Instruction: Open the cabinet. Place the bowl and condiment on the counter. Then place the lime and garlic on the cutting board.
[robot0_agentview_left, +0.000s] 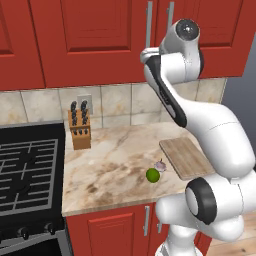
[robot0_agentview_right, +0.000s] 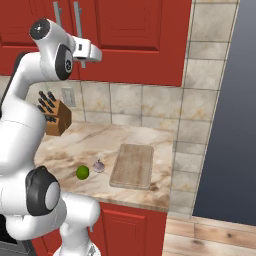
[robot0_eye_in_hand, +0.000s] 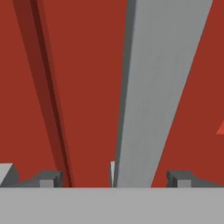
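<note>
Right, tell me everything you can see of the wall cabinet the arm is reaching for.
The cabinet is red, wood-looking, with recessed panelled doors, hung above the tiled backsplash and the counter. Its doors look shut. Two long grey vertical bar handles sit side by side where two doors meet. The claw is raised right up to them, open, with one handle bar running between its tips; I cannot tell whether they touch the bar.

Matt grey bar handle (robot0_eye_in_hand: 157, 87), red wooden cabinet (robot0_eye_in_hand: 87, 87)

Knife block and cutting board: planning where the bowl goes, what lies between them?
Counter with the lime and garlic on it, between knife block and cutting board, in the right base view.
</note>
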